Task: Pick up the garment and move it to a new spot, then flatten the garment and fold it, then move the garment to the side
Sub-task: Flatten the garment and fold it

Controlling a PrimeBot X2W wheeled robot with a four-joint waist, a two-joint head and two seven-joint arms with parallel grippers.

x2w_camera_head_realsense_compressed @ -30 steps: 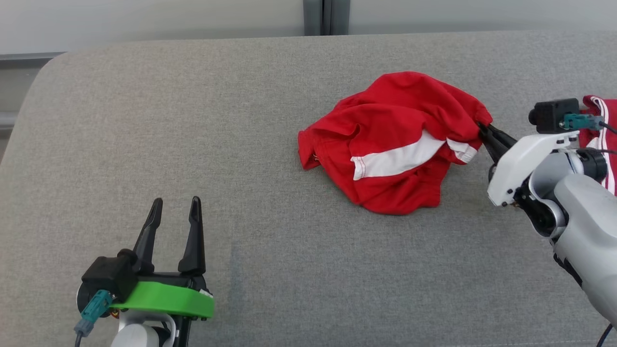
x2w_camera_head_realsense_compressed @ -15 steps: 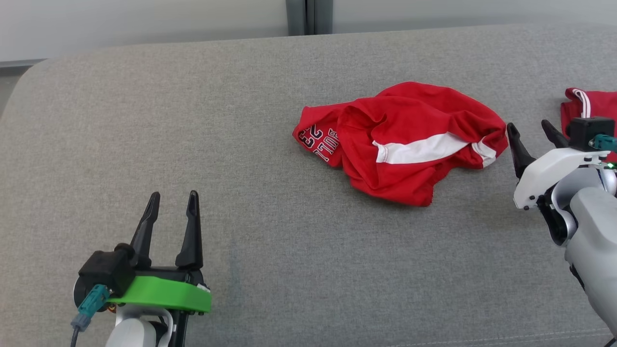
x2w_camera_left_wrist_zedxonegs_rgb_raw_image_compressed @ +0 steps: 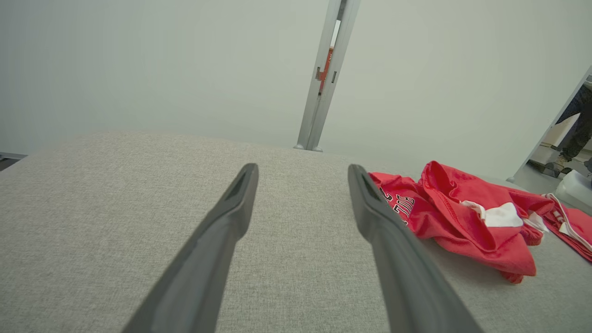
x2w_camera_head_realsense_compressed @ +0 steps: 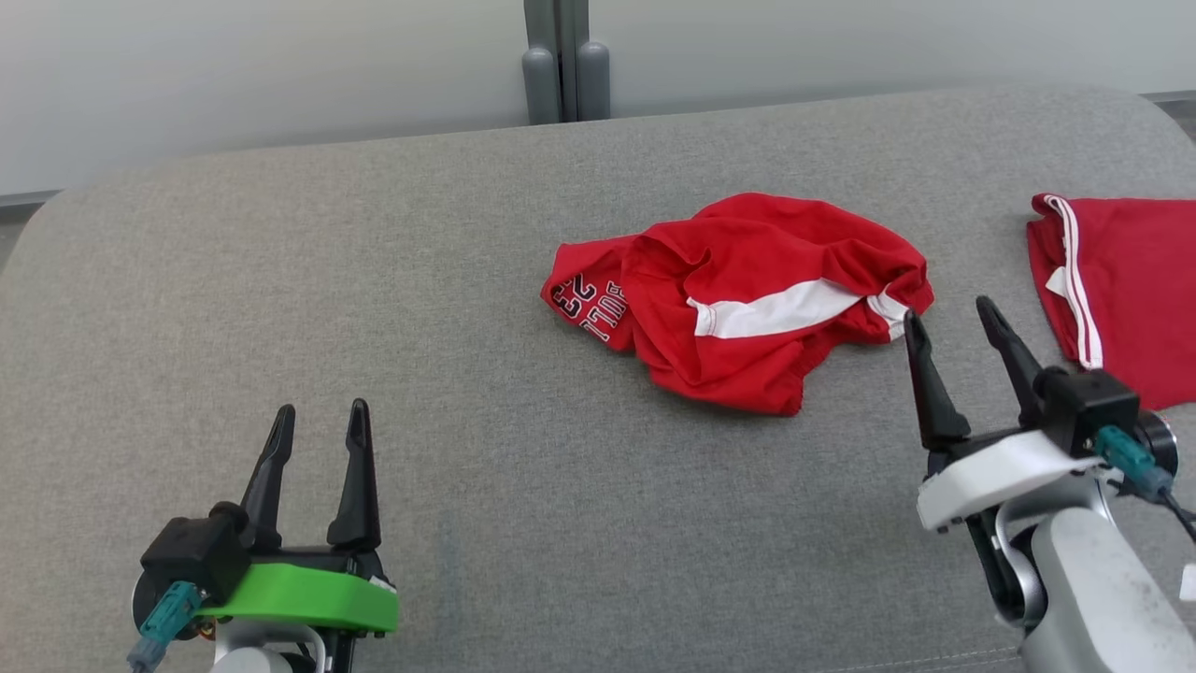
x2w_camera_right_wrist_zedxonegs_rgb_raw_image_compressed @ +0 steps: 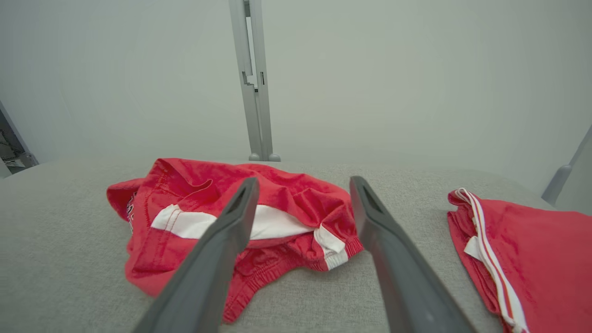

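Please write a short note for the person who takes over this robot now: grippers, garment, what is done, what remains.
Left gripper: open, empty, at the near left.
Right gripper: open, empty, just short of the right edge of the crumpled red garment; it held that edge a second ago.
That garment: loose heap on the grey surface. A second red garment lies at far right.
Done: moved and released.
Left: flatten, fold, move aside.

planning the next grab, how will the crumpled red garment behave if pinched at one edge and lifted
Probably floppy: the red garment lies in soft folds, so it would likely hang and unfurl from a pinch. Likely light, as the cloth looks thin. Pushed, it may bunch rather than slide on the textured grey surface.
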